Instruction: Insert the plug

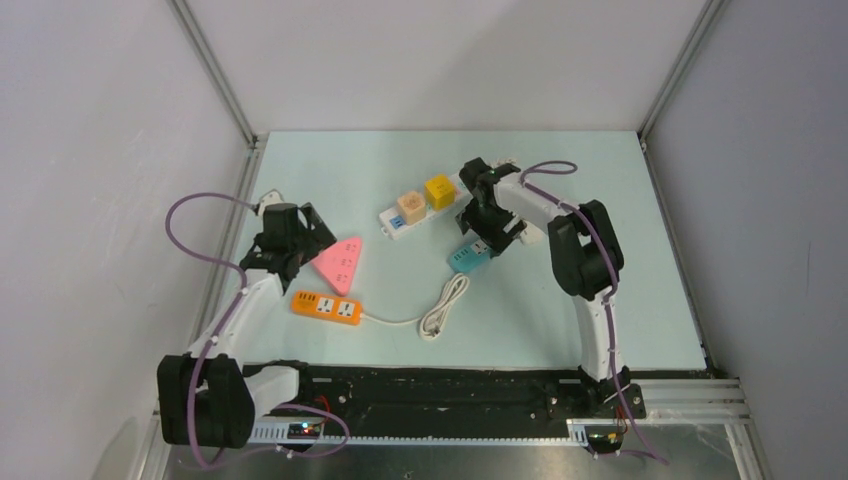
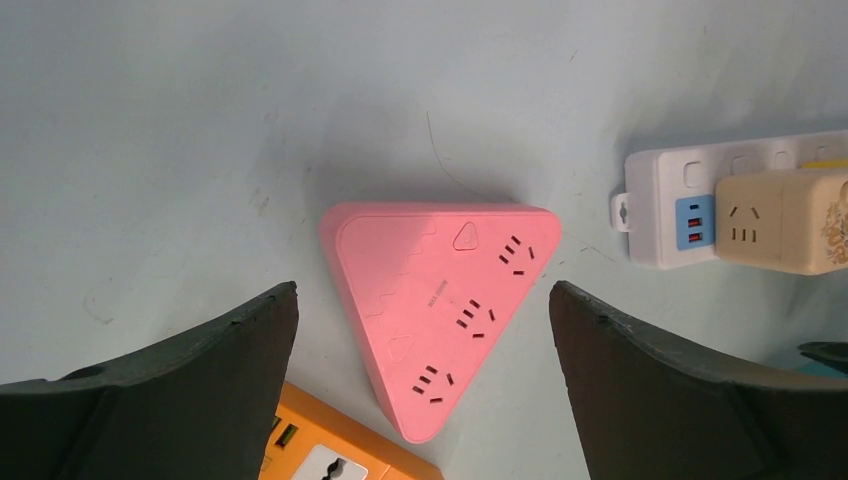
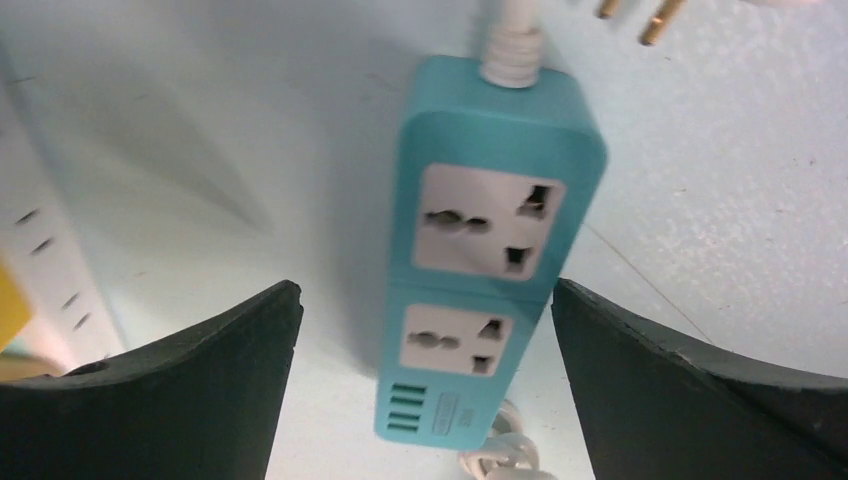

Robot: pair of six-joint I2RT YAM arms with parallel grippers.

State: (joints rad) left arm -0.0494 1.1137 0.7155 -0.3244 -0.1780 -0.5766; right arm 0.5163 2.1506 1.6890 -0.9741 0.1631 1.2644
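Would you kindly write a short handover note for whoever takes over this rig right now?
The left end effector is open and empty, over the pink power strip.
The right end effector is open and empty, over the teal power strip; both its sockets are empty.
The plug shows only bare brass prongs at the top edge of the right wrist view, beside the teal strip's cord end.
Done: the plug is not inserted yet.
Left: pick up the plug and push it into a socket.
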